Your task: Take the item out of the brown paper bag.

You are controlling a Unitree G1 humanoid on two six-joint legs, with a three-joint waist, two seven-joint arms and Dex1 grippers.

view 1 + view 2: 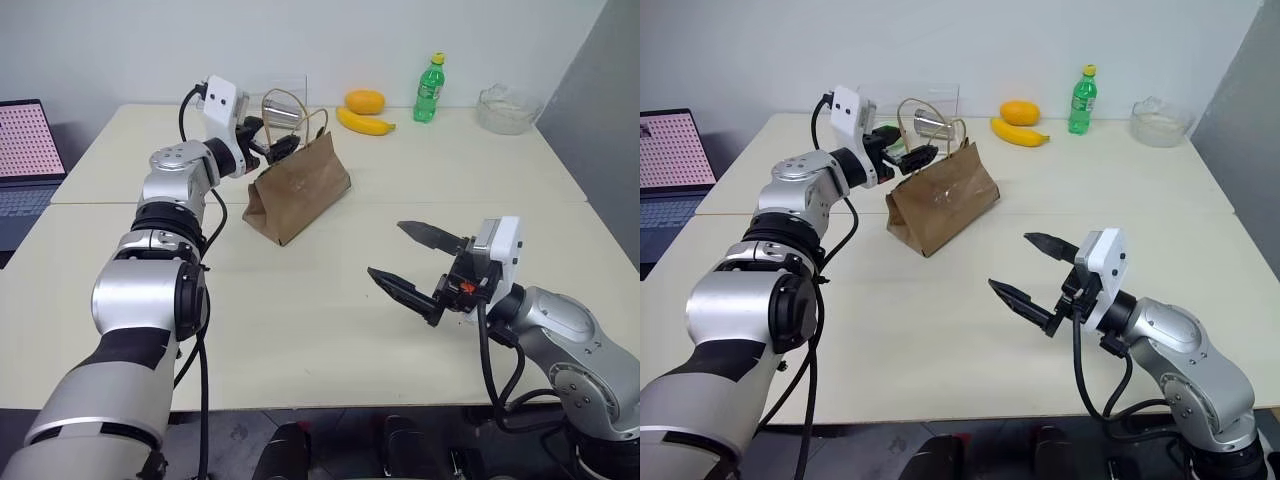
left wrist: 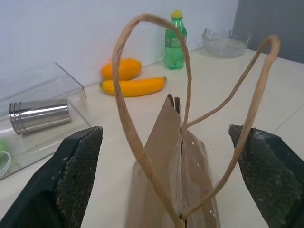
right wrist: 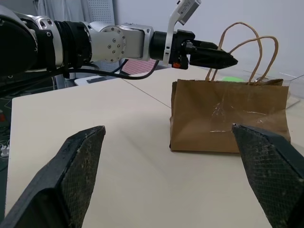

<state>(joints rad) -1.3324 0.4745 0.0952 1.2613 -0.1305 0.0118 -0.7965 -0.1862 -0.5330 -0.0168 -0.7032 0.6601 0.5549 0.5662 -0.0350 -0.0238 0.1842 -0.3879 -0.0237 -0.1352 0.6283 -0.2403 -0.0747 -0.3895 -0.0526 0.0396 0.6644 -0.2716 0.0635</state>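
The brown paper bag [image 1: 300, 185] stands on the table's left half, its two tan loop handles [image 2: 142, 95] upright. The item is hidden inside the bag. My left gripper [image 1: 270, 145] is level at the bag's top edge on its left side. It is open, and its fingers [image 2: 78, 175] stand on either side of the handles without touching them. My right gripper [image 1: 385, 250] hovers open and empty over the near right of the table, pointing towards the bag [image 3: 228, 118] and well short of it.
At the back stand a green bottle with a yellow cap [image 1: 430, 90], a long yellow fruit [image 1: 365, 122], an orange fruit [image 1: 365, 100] and a glass bowl [image 1: 508, 108]. A clear box holding a steel cup [image 2: 40, 116] sits behind the bag. A laptop [image 1: 25, 160] is at the far left.
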